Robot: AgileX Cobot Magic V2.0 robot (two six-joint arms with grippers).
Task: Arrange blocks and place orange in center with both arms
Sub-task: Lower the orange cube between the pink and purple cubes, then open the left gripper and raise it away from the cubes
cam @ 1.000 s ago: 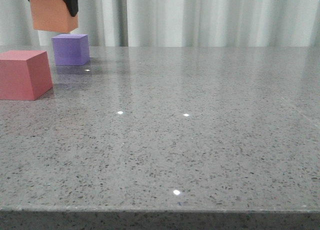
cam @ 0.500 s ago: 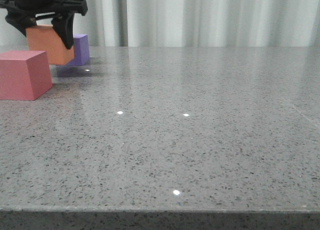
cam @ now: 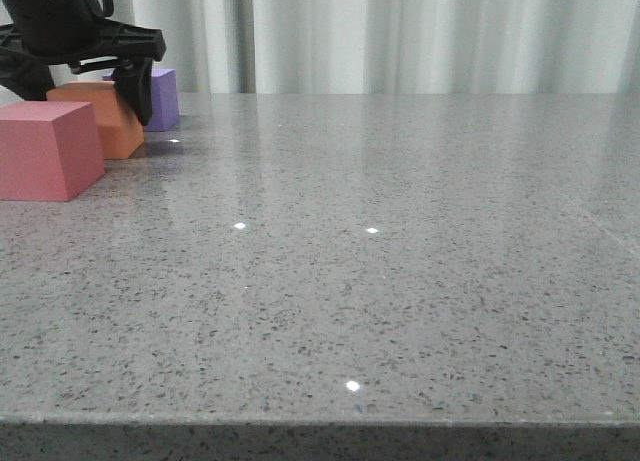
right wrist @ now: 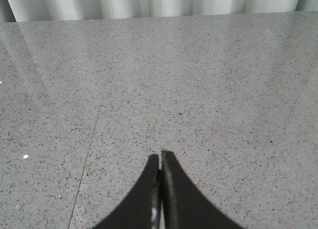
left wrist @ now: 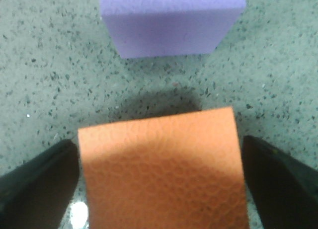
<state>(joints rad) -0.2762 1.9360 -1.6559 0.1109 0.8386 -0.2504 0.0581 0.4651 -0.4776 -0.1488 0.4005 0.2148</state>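
Orange block (cam: 108, 119) being released by left gripper (left wrist: 161, 184), set on table (cam: 400, 241) between pink block (cam: 45, 149) and purple block (cam: 160, 98), purple at 12 o'clock. Right gripper (right wrist: 160, 189) clenched, nothing held. Step judged: placing orange in center. Next move calls for fingers spread, straight lift.

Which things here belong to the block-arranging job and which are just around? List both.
Part of the job:
- orange cube, between the left gripper's fingers
- pink-red cube
- purple cube
- right gripper, shut over bare table

Just around:
- grey speckled table
- white curtain
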